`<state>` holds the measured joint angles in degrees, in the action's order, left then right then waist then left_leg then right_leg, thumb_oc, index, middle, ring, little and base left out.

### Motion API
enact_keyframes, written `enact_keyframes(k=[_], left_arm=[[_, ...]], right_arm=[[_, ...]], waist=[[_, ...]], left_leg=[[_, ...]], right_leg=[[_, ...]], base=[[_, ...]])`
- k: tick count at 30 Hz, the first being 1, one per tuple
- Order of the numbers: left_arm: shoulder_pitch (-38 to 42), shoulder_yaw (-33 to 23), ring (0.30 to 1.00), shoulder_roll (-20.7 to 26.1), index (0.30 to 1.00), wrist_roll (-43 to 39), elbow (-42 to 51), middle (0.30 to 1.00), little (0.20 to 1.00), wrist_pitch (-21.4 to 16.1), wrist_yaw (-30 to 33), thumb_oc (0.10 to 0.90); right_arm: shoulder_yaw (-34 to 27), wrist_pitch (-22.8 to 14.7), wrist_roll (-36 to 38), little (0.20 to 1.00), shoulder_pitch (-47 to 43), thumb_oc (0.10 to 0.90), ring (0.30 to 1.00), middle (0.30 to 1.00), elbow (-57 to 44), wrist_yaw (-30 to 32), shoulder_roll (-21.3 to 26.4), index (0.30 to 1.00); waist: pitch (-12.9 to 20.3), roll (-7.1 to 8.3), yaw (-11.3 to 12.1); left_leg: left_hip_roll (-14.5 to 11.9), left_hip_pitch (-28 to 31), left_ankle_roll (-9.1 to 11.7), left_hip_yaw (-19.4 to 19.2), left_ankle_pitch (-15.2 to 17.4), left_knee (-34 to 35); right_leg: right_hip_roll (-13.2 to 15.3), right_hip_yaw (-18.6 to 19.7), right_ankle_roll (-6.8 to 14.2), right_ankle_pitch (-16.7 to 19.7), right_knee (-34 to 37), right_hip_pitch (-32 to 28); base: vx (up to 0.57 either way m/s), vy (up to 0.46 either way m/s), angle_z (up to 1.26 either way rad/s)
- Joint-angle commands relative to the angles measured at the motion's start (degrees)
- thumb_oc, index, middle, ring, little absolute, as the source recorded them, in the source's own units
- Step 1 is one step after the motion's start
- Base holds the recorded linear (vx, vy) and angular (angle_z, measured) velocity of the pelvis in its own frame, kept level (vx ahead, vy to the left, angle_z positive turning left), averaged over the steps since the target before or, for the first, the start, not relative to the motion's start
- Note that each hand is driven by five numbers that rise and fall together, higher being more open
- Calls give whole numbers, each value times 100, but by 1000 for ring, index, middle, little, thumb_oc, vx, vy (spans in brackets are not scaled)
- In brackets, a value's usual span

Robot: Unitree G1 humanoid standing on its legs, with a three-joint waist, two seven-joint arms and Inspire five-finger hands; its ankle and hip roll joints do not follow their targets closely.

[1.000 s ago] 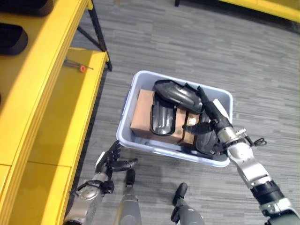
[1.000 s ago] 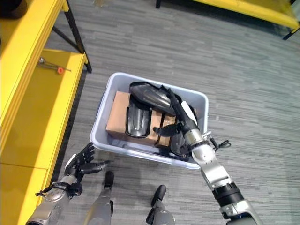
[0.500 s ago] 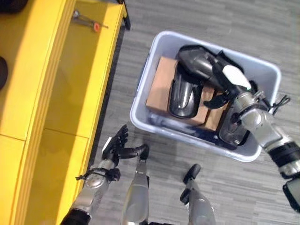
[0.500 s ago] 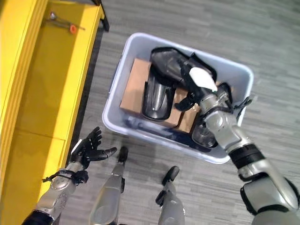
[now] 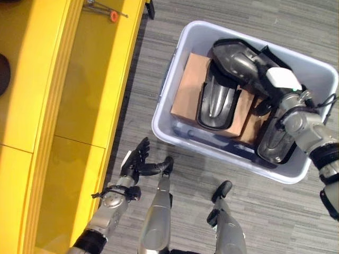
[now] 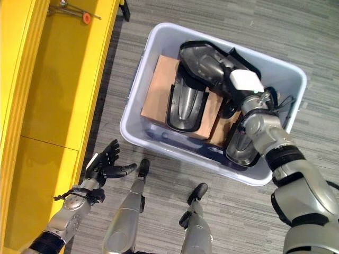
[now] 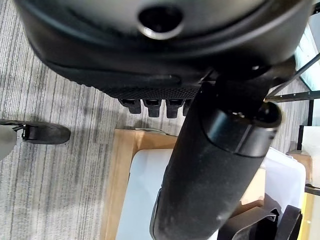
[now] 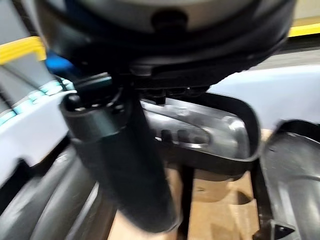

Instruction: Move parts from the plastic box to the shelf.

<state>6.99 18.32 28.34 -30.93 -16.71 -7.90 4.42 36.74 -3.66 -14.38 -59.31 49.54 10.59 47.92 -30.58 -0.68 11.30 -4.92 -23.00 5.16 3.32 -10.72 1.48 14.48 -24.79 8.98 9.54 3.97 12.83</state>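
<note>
Plastic box [image 5: 175, 129] holds dark parts [image 5: 214, 100] on cardboard [image 5: 190, 90].

Head stereo pair: both eyes look steeply down from above at the grey carpet, set slightly apart. Shared ground: plastic box [image 5: 169, 114] on the floor and the yellow shelf [image 5: 79, 95] along the robot's left.

Left wrist camera: very close behind the left hand [image 7: 165, 55], facing along it toward the carpet and the box.

Right wrist camera: very close behind the right hand [image 8: 150, 45], facing into the box, dark parts [image 8: 200, 132] just past it.
</note>
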Motion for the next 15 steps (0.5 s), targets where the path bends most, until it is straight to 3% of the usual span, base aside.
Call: enact_keyframes(k=[1, 5, 9, 12, 15], left_arm=[[84, 118, 1000, 66, 1000, -60, 243, 1000, 1000, -489, 69, 900], [201, 287, 1000, 35, 1000, -105, 272, 1000, 1000, -536, 116, 900], [331, 380, 1000, -60, 1000, -118, 200, 1000, 1000, -537, 150, 900], [392, 414, 1000, -134, 1000, -137, 96, 1000, 1000, -526, 168, 900], [315, 270, 1000, -197, 1000, -161, 77, 1000, 1000, -451, 216, 900]], right_arm=[[291, -216, 651, 1000, -996, 900, 1000, 1000, 121, 311, 491, 1000], [137, -257, 1105, 1000, -1177, 900, 1000, 1000, 954, 522, 345, 1000], [-148, -320, 1712, 1000, -1091, 900, 1000, 1000, 1323, 455, 110, 1000], [-489, -420, 2503, 1000, -810, 900, 1000, 1000, 1149, 232, -151, 1000], [-1003, -541, 3774, 1000, -39, 900, 1000, 1000, 252, -171, -909, 1000]], waist=[[214, -109, 138], [154, -270, 218], [136, -339, 257], [127, -353, 252], [79, -238, 181]], left_leg=[[-284, 144, 108, -294, -5, 300], [-251, 24, 118, -232, -62, 334], [-219, -37, 115, -182, -85, 349], [-211, -64, 111, -149, -81, 352], [-212, -47, 96, -158, -39, 330]], right_leg=[[386, 46, 193, -289, -929, 376], [389, -37, 198, -275, -934, 455], [385, -92, 203, -273, -911, 470], [382, -132, 200, -288, -902, 457], [359, -135, 166, -309, -885, 421]], base=[[-1, -30, 2], [-2, -28, 10], [12, -20, 10], [32, -13, 7], [50, -4, 0]])
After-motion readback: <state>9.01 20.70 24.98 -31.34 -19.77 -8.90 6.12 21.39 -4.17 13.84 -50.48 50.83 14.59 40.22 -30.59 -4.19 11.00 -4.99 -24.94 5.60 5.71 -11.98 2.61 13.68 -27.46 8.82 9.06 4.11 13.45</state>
